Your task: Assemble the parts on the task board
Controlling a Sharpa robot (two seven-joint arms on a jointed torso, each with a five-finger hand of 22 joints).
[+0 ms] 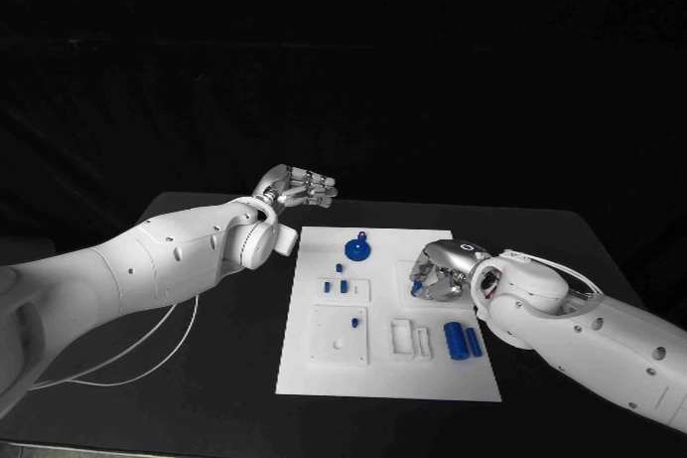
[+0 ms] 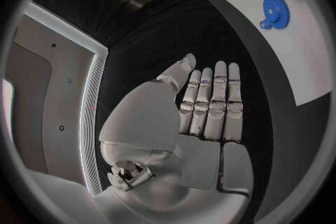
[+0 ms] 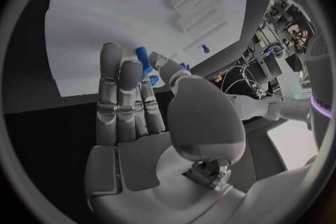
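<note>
So the white rectangular task board (image 1: pixel 430 379) sits in the middle of the black table (image 1: pixel 214 379), with the little blue plastic parts scattered over it: a round blue gear (image 1: pixel 356 247) near the far end, a couple of small blue pegs (image 1: pixel 341 285) left of centre, and two blue cylinders (image 1: pixel 460 340) lying side by side toward the near right. The silver right hand (image 1: pixel 441 271) is down over the board's right side, and from its wrist view there's a small blue peg (image 3: pixel 143 59) right at its fingertips (image 3: pixel 119 75); looks like it's pinching it, though I can't tell for sure. My guess is it's mid pick-up or about to seat that piece, so next it needs a firm pinch and careful lining up with a slot. The silver left hand (image 1: pixel 297 189) hovers off the board's far left corner, fingers straight and holding nothing.
</note>
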